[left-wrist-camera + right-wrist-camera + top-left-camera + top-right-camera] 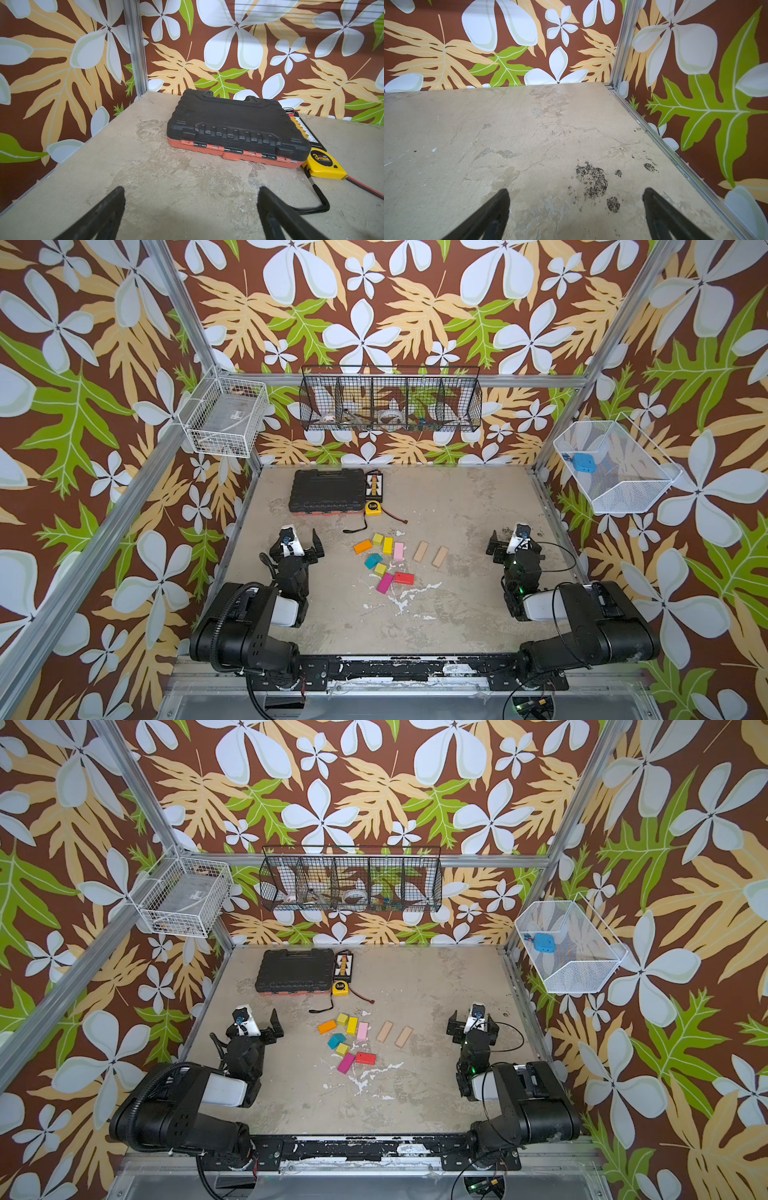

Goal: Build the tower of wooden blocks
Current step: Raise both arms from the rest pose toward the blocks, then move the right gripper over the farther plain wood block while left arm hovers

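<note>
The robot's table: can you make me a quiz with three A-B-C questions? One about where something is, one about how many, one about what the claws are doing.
1. The left gripper and right gripper are: A) both open, empty B) both shut C) one open, one shut
2. How many tan planks are there? A) one B) two C) five
3. The yellow tape measure sits: A) between the tan planks B) in the left gripper C) beside the black case

Answers: 1 A, each wrist view shows jaws wide apart, nothing between; 2 B, both top views show two; 3 C, it rests at the case's corner.
</note>
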